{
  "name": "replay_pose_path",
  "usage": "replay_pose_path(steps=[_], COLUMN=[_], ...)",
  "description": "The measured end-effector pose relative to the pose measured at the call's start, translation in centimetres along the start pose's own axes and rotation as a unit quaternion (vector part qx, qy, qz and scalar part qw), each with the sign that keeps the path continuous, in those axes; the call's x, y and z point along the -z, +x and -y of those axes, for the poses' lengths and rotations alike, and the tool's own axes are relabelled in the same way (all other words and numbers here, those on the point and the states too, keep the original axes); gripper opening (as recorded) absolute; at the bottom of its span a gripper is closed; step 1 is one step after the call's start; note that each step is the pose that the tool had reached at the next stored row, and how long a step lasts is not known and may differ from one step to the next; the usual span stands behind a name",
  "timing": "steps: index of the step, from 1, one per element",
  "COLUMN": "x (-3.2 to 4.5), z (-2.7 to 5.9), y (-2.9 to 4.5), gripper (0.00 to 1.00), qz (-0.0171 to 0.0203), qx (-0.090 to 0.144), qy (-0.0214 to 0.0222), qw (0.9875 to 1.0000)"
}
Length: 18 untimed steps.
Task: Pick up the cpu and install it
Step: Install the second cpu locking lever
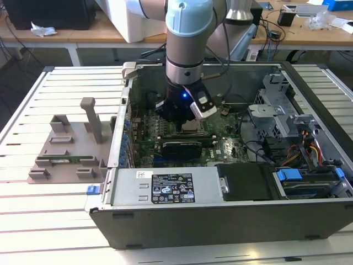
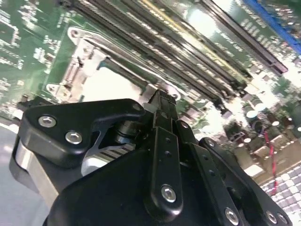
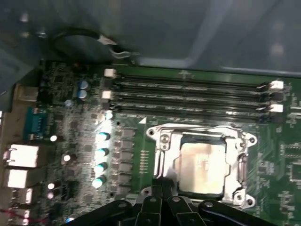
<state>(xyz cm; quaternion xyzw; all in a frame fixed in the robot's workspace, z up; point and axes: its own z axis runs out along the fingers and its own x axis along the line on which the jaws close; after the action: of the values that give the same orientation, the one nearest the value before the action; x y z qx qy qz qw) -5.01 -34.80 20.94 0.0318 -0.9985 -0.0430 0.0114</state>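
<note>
The small flat silvery-white square cpu (image 3: 200,167) lies seated inside the shiny metal socket frame (image 3: 162,141) on the green motherboard (image 3: 141,155), at lower centre of the first wrist view. The black gripper (image 2: 162,101), fingers (image 2: 162,141) pressed together and grasping nothing, hovers just beside the frame's edge, inside the open grey computer case (image 1: 165,221) at the exterior view's centre

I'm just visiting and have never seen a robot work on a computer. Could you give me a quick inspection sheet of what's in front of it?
Surface: slatted white table, with an open computer case lying on it.
Job's things: cpu lies inside the metal-framed socket on the motherboard.
Clutter: grey holder fixture on the table, at the exterior view's left of the case.
Pincer: pincer low over the board at the socket's edge; shut on nothing.
Cables: coloured wire bundle in the case's drive bay.
Surroundings: wooden benches behind, with equipment.
</note>
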Motion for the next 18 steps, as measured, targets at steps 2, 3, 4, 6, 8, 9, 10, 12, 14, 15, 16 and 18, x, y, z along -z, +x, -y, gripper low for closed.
replay_pose_path(steps=[2, 3, 4, 6, 8, 9, 10, 12, 14, 15, 16, 18], x=[-0.03, -0.03, -0.04, -0.06, -0.11, -0.11, -0.02, 0.74, 2.04, 2.44, 2.82, 3.13], z=[-0.56, -0.7, -0.85, -1.2, -2.09, -2.28, -2.38, -2.53, -2.71, -2.76, -2.81, -2.85], y=[-0.9, -1.12, -1.35, -1.86, -3.23, -3.63, -3.75, -3.75, -3.73, -3.72, -3.71, -3.71], gripper=[0.11, 0.11, 0.11, 0.11, 0.11, 0.11, 0.11, 0.11, 0.11, 0.11, 0.11, 0.11], qz=[-0.0012, -0.0017, -0.0022, -0.003, -0.004, -0.0041, -0.0042, -0.0044, -0.0044, -0.0044, -0.0044, -0.0044], qx=[0.0, -0.001, -0.001, -0.001, -0.001, -0.001, -0.001, -0.001, -0.001, -0.001, -0.001, -0.001], qy=[0.0166, 0.0209, 0.0246, 0.03, 0.037, 0.0376, 0.0388, 0.0412, 0.0427, 0.0428, 0.0429, 0.0431], qw=[0.9999, 0.9998, 0.9997, 0.9995, 0.9993, 0.9993, 0.9992, 0.9991, 0.9991, 0.9991, 0.9991, 0.9991])
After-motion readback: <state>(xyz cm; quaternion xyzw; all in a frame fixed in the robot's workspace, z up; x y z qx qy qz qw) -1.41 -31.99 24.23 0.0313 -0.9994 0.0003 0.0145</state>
